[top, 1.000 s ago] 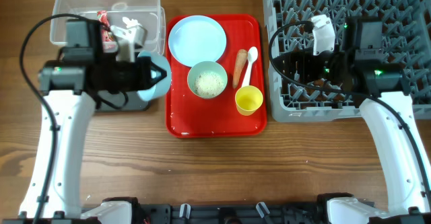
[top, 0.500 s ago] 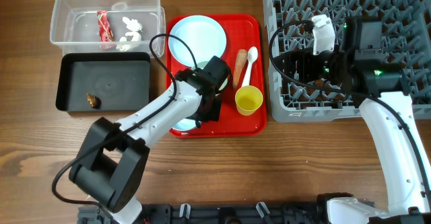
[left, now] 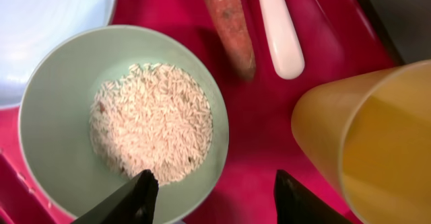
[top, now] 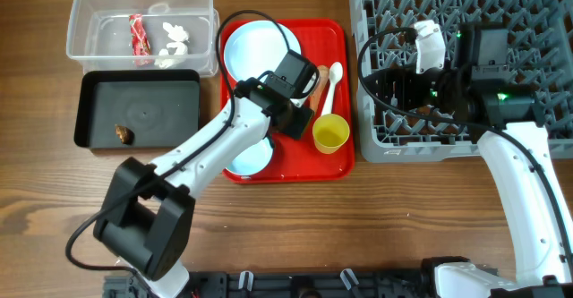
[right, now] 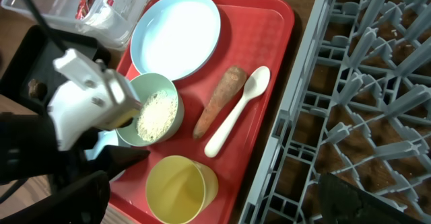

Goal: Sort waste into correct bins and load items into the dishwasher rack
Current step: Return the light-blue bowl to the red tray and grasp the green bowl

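Jaws spread, the left gripper (left: 217, 192) has swung from the black bin (top: 152, 110) to hover low over the rice bowl (left: 47, 130) mid red tray (top: 333, 159), with the emptied bowl (top: 249, 157) set down lower left, so dumping rice looks next.

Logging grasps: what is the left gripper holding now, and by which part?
Nothing: the left gripper is open, fingers straddling the rim of the small light blue bowl of white rice grains.

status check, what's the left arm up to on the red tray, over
Left gripper open, straddling the rice bowl rim. Right gripper over the rack, jaws unclear. Yellow cup close alongside.
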`<action>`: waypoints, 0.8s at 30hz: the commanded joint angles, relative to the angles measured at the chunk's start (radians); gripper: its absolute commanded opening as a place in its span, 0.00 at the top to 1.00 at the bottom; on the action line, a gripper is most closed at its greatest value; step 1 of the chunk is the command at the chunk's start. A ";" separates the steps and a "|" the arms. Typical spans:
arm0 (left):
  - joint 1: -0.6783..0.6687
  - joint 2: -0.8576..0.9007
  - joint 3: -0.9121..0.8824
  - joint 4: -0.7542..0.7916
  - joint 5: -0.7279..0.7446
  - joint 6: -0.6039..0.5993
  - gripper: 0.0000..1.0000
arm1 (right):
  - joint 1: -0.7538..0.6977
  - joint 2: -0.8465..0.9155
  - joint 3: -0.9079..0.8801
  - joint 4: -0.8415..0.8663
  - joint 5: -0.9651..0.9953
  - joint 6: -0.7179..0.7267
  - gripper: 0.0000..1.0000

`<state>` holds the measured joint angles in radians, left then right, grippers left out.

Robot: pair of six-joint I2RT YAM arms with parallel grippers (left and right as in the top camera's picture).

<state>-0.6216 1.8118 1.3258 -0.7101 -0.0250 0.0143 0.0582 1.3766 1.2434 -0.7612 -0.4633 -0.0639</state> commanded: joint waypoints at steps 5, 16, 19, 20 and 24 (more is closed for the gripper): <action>0.011 0.139 0.014 0.068 0.009 0.139 0.52 | 0.004 0.010 0.011 -0.009 0.003 0.014 0.00; 0.011 0.163 0.014 0.111 0.012 0.124 0.96 | 0.005 0.010 0.011 -0.013 0.002 0.014 0.00; 0.011 0.123 0.051 0.102 0.035 0.092 0.96 | 0.004 0.010 0.011 -0.018 0.002 0.016 0.00; 0.011 0.104 0.076 0.084 0.036 0.074 0.96 | 0.005 0.010 0.011 -0.018 0.002 0.016 0.00; 0.024 0.000 0.173 0.030 0.130 0.039 0.96 | 0.005 0.010 0.011 -0.018 0.002 0.015 0.00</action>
<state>-0.6136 1.9278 1.4204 -0.6746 0.0181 0.1062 0.0582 1.3766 1.2434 -0.7784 -0.4633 -0.0635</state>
